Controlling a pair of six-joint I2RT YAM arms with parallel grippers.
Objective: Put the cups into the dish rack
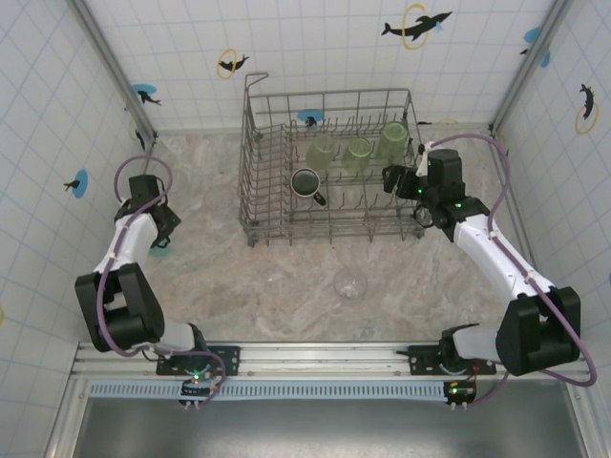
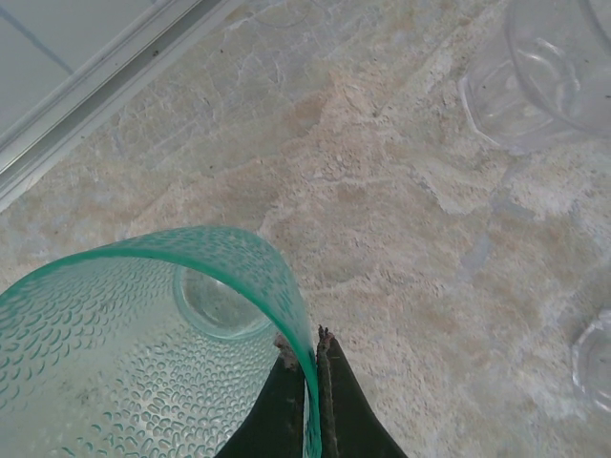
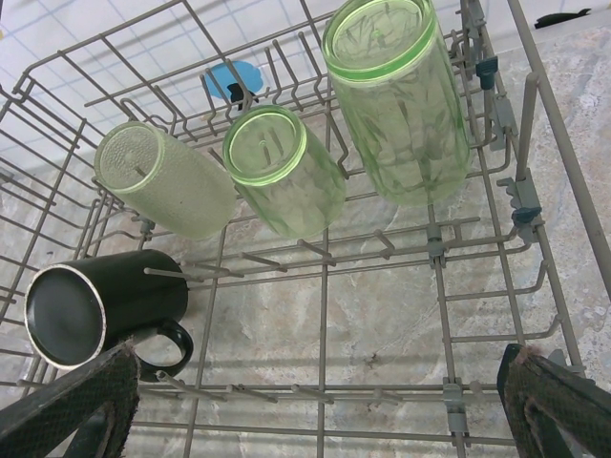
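Teal cup [image 2: 143, 353] sits well left of the dish rack [image 1: 246, 191], near the left wall, mouth facing the wrist. Its long axis runs roughly along the fingers. Left gripper [image 2: 305, 348] is pinched closed on the cup's rim wall, one finger inside and one outside. Can't tell if the cup is off the table.

The rack lies to the right of that hand, so the carry goes rightward. The left arm is the nearer one.

Inside the rack are three green tumblers [image 3: 282, 167] on the tines and a dark mug [image 3: 95, 305] at front left. Right gripper [image 3: 320, 401] hangs over the rack's right side, jaws spread wide, holding nothing. A clear tumbler [image 1: 350, 283] is on the table just in front of the rack.
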